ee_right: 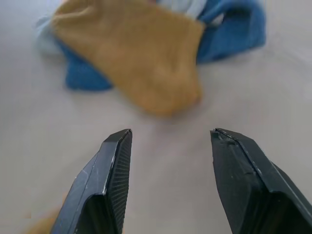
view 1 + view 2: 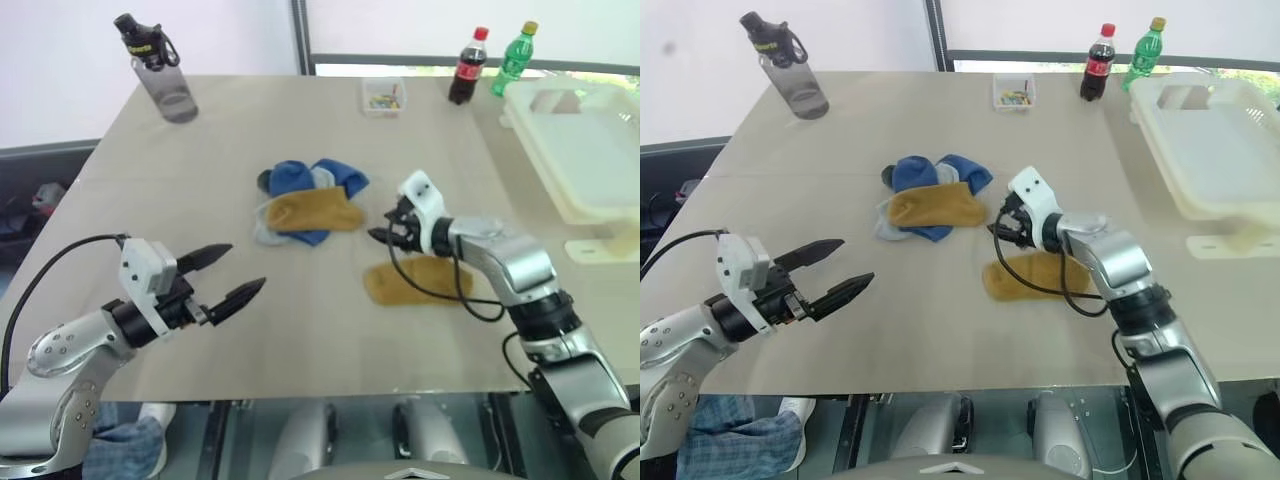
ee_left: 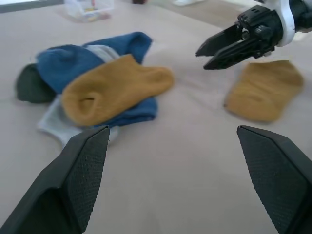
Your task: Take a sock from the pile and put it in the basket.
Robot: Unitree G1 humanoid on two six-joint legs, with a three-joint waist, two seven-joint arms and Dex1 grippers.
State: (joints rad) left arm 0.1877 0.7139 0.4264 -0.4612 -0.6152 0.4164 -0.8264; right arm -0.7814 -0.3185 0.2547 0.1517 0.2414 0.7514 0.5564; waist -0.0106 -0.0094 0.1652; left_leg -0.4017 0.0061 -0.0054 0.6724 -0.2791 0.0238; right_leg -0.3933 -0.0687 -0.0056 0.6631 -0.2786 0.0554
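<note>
Right hand point(image 2: 385, 226), half-open and empty, hovered just short of the pile point(image 2: 308, 203), nearer than the wide-open, empty left hand point(image 2: 238, 272).

Two mustard socks: one on the pile point(image 2: 305, 205), one lying alone point(image 2: 415, 282). Two soda bottles, one red-capped point(image 2: 466, 66), one green point(image 2: 515, 58). One water bottle point(image 2: 160, 70), one small clear box point(image 2: 383, 96), one basket point(image 2: 580, 150).
</note>
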